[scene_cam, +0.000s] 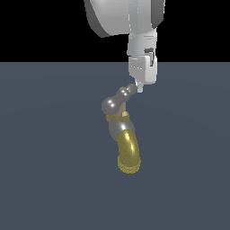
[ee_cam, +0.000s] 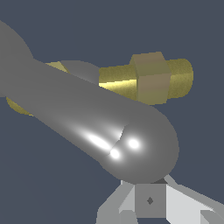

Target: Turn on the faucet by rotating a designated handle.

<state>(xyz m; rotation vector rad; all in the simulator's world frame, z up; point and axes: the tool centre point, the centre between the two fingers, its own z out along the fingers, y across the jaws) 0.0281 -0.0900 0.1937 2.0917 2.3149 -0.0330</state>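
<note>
Exterior view, from its left to its right.

Floor: flat slate-blue surface filling the lower part of the view; black band above it.

Faucet: stands near the middle of the view. Silver-grey rounded body; curved brass-gold spout hanging below, ending in a ribbed rim turned toward the camera.

Handle: shiny silver-grey crossbar on top of the faucet, tilted, with one bulbous end at the exterior view's left and lower, the other end higher and toward the exterior view's right. In the wrist view the handle fills most of the picture as a thick grey bar with a rounded end; a brass-gold hexagonal fitting shows behind it.

Gripper: white and grey, hanging from the arm that enters from the top edge. Its tip sits at the higher end of the handle, touching or just beside it. In the wrist view the gripper shows pale finger parts just beneath the handle's rounded end. Whether the fingers are apart or together cannot be told.
</note>
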